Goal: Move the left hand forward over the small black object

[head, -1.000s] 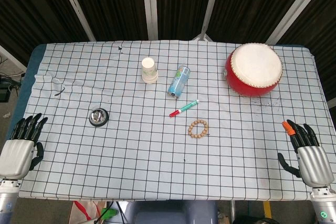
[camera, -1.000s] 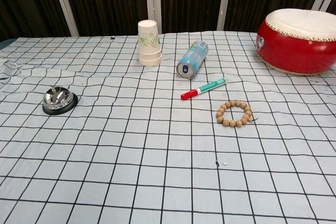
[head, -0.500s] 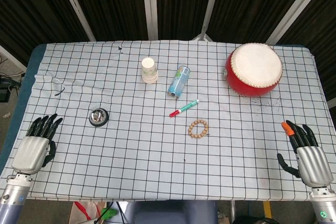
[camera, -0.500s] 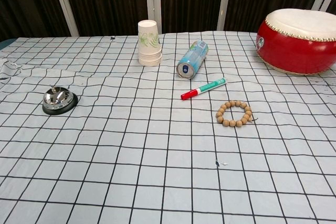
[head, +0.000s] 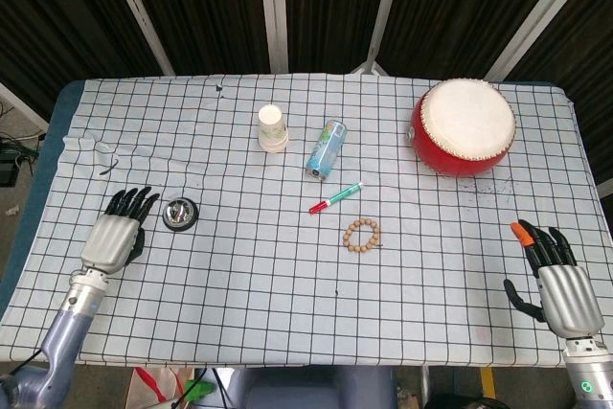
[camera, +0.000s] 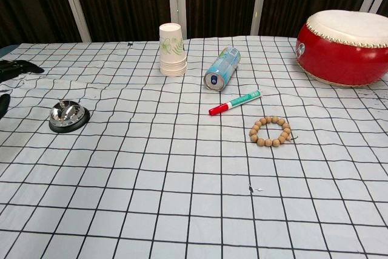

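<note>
The small black object is a desk bell (head: 180,214) with a shiny dome on a black base; it shows at the left in the chest view too (camera: 68,116). My left hand (head: 117,233) hovers over the table just left of the bell, fingers stretched forward and apart, holding nothing. Only its dark fingertips (camera: 17,68) enter the chest view at the left edge. My right hand (head: 556,280) hovers open over the table's near right corner, far from the bell, and the chest view does not show it.
A stack of paper cups (head: 273,128), a lying can (head: 327,148), a red-capped marker (head: 335,197) and a bead bracelet (head: 363,236) occupy the middle. A red drum (head: 464,127) stands at the far right. The checked cloth (head: 239,275) wrinkles near the far left corner.
My left hand has moved forward and to the right from the table's near left edge to just beside the bell. The right hand has stayed put.
</note>
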